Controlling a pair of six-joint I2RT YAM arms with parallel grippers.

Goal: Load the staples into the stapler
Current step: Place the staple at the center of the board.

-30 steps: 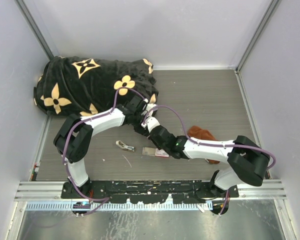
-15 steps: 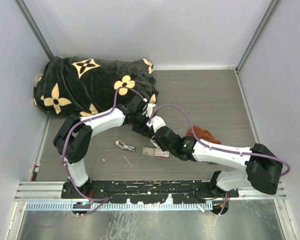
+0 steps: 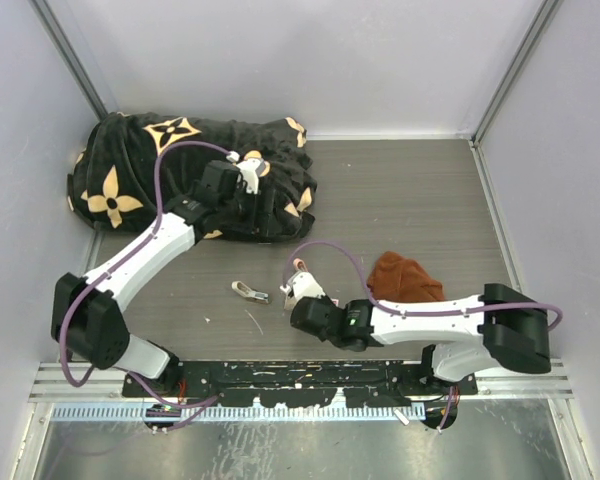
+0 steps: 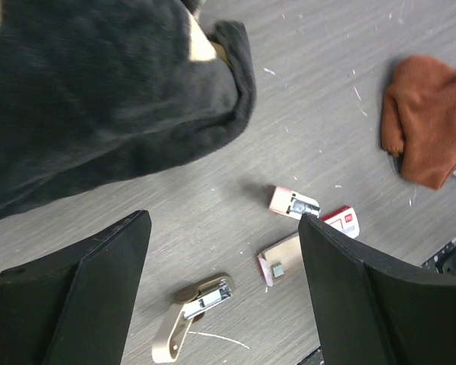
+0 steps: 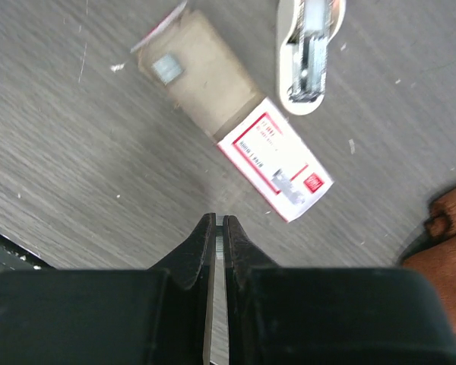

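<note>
1. My right gripper (image 5: 219, 222) is clenched. Its fingers (image 5: 191, 255) are pressed together with only a thin pale line between them, and I cannot tell whether anything is pinched there.
2. The staples box (image 5: 273, 156), white with a red label, lies flat on the worktop (image 3: 410, 200) just ahead of those fingertips, not touching them.
3. Its brownish-grey tray (image 5: 201, 76) sticks out of the box's far end, farther from the gripper. A small silvery block (image 5: 167, 68) sits in the tray.
4. The stapler (image 5: 311, 53) lies beyond the box, toward the upper right of the right wrist view. Its metal channel faces up, and it is near the box but apart from it.
5. My left gripper (image 4: 224, 220) is released, jaws wide with nothing between them. It hangs by the edge of the black blanket (image 3: 150, 170).
6. In the left wrist view the stapler (image 4: 292, 203), box (image 4: 342, 219) and tray (image 4: 281, 262) look small beyond the fingers, clear of them.
7. A beige piece with a metal part (image 3: 248, 291) lies by itself beside that group. I cannot tell what it is.
8. The rust-brown cloth (image 3: 405, 275) is bunched next to the right arm.
</note>
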